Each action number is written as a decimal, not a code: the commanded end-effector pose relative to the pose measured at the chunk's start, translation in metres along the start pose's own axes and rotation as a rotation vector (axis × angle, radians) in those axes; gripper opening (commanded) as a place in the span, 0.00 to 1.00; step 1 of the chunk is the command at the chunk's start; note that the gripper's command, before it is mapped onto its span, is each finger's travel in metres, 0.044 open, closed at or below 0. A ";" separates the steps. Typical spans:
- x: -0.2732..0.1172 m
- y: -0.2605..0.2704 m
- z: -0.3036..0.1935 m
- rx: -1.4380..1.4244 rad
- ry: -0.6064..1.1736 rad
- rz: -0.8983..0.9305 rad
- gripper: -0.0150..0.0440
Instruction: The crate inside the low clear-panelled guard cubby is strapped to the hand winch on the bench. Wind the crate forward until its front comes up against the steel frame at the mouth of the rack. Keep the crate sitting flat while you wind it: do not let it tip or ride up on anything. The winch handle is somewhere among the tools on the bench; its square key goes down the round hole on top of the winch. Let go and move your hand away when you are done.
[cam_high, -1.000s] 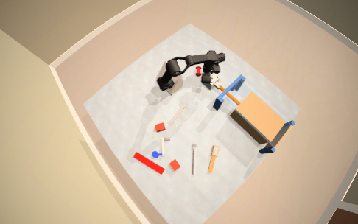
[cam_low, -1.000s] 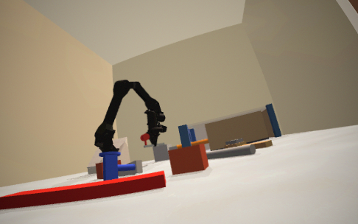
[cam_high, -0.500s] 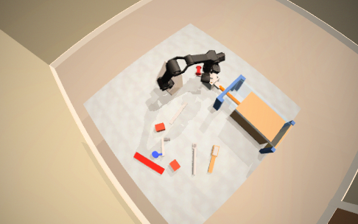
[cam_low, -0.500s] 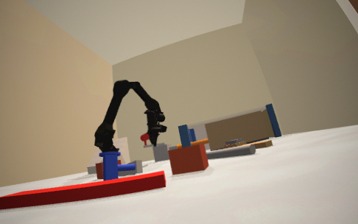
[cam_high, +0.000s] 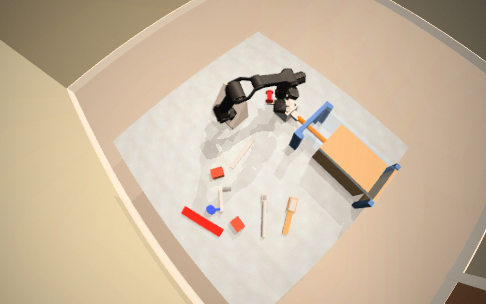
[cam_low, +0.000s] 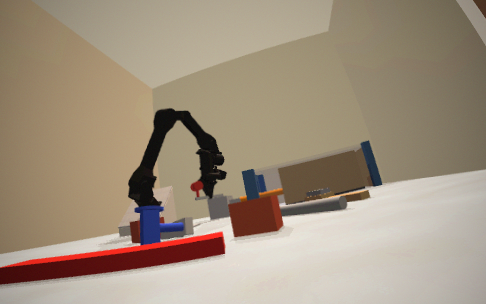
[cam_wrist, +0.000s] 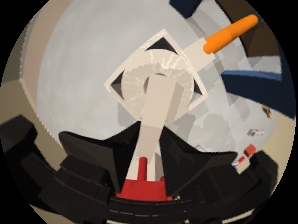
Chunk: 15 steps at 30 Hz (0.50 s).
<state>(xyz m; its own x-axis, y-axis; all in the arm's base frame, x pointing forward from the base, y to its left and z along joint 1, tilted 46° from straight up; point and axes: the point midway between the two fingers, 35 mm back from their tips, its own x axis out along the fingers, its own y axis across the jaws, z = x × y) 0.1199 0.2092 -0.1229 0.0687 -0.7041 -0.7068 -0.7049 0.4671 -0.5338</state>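
The winch (cam_high: 290, 106) (cam_low: 218, 207) (cam_wrist: 131, 75) is a pale block with a round drum top. My gripper (cam_wrist: 149, 125) is shut on the pale arm of the winch handle (cam_wrist: 159, 102), whose far end is over the hub. Whether the key is fully down is hidden. The handle's red knob (cam_high: 269, 96) (cam_low: 197, 186) (cam_wrist: 144, 189) is under the palm side. An orange rod (cam_high: 312, 129) (cam_low: 270, 192) (cam_wrist: 231, 34) runs to the crate (cam_high: 355, 157) (cam_low: 317, 177), which sits flat. A gap shows between the crate's front and the blue frame (cam_high: 312, 117) (cam_low: 248, 186).
A clear panel (cam_high: 371, 134) flanks the crate. On the bench lie a red bar (cam_high: 202, 221) (cam_low: 190, 251), red blocks (cam_high: 217, 172) (cam_high: 237, 224), a pale crank with a blue knob (cam_high: 211, 209), a grey tool (cam_high: 264, 217), a tan tool (cam_high: 288, 220) and a pale strip (cam_high: 242, 153).
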 end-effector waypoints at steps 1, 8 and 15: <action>0.004 -0.001 0.000 -0.027 0.010 0.004 0.25; 0.004 -0.002 0.000 -0.065 0.011 0.002 0.25; 0.004 -0.001 0.000 -0.028 0.010 0.004 0.25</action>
<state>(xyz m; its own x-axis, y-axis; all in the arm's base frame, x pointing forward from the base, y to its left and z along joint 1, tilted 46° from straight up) 0.1213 0.2084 -0.1220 0.0701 -0.7064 -0.7043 -0.7383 0.4381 -0.5128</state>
